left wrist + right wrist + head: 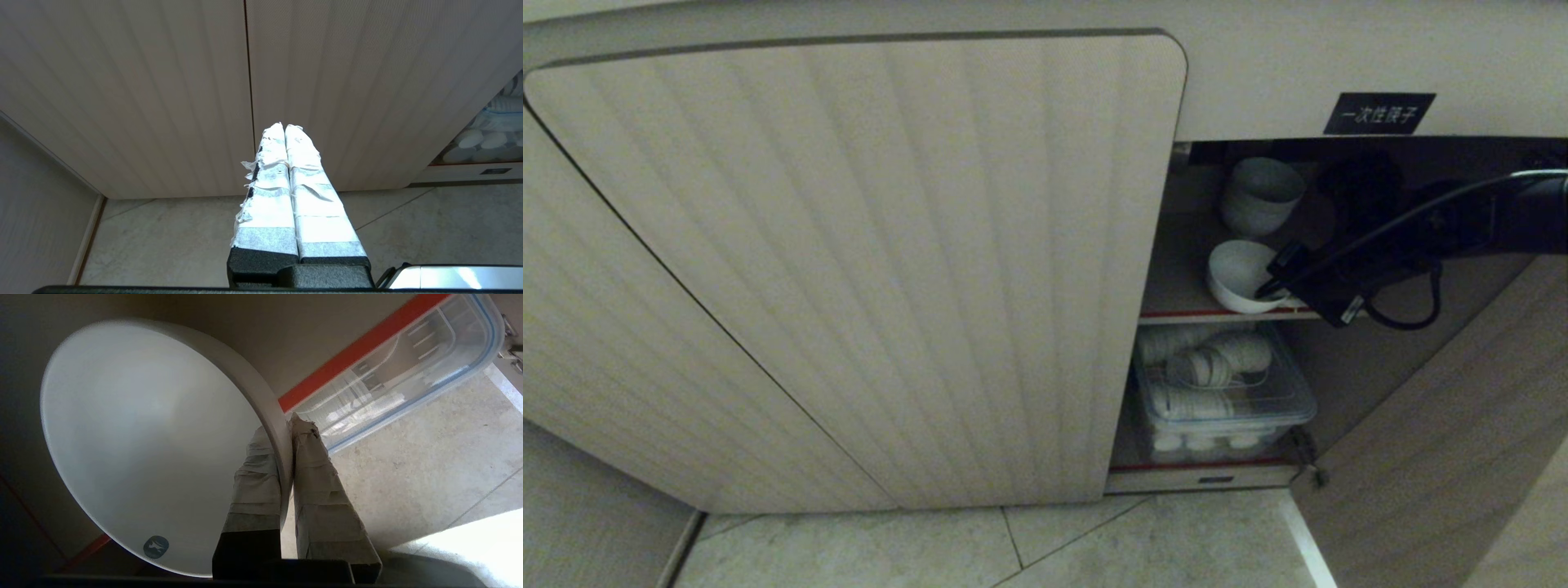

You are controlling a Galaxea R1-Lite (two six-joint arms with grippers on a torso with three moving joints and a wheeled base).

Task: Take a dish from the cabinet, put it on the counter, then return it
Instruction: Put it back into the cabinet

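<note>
The dish (1235, 276) is a small white bowl at the front of the cabinet's (866, 261) upper shelf, over its red edge. My right gripper (1270, 286) reaches in from the right and is shut on the dish's (143, 437) rim, one taped finger inside the bowl and one outside. In the right wrist view the gripper (282, 430) pinches the rim wall; a small blue sticker sits inside the bowl. My left gripper (284, 127) is shut on nothing, parked low in front of the closed fluted door. The counter is out of view.
A stack of white bowls (1258, 194) stands behind the dish on the same shelf. A clear plastic box (1225, 392) of white cups fills the lower shelf. The open right door (1445, 425) stands beside my arm. A black label (1379, 113) sits above the opening. Tiled floor (1094, 547) lies below.
</note>
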